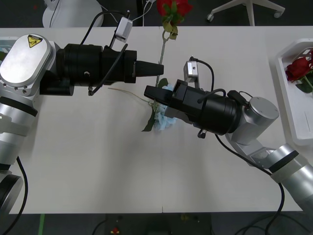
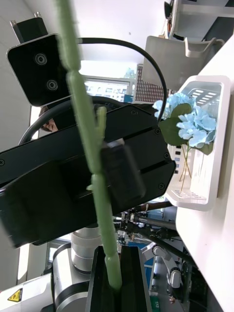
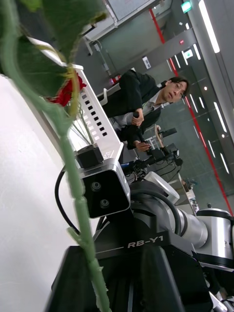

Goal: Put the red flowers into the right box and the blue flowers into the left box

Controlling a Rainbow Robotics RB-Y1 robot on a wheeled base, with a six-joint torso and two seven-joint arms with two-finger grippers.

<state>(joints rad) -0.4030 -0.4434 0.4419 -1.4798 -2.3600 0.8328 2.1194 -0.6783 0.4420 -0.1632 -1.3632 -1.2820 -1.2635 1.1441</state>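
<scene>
Rose [image 1: 174, 7]: held off the table [image 1: 98, 161] mid-scene, bloom at the far edge, stem running back toward the robot between both arms.
Right gripper [image 1: 148, 92]: clenched on the lower stem; stem seen pinched between its two black fingers [image 2: 100, 287] in the right wrist view.
Left gripper [image 1: 160, 69]: tip right at the stem, just above the right one's hold; opening, not clamped.
Blue flower [image 1: 165, 122]: lying on the table under the right gripper, beside the stem's lower end and leaves.
Right box [image 1: 282, 73]: well apart at the right edge, with red roses [image 1: 297, 68] already inside.
Left box [image 2: 217, 83]: out on the left, with blue flowers [image 2: 192, 119] in it.
Risk, double hold: likely bending or kinking of the thin stem if both arms pull while gripping together.
Risk, drop: likely fall onto the table if one lets go before the other has a firm pinch.
Risk, pivot: heavy bloom far from the pinch, so probable swinging or slipping during a fast carry.
Risk, snag: leaves near the blue flower, so possible dragging of it along with the rose.
Risk, collision: grippers almost nose to nose, so little room for either to turn.
Risk, placement: long stem possibly catching the right box rim and ending up hanging out.
</scene>
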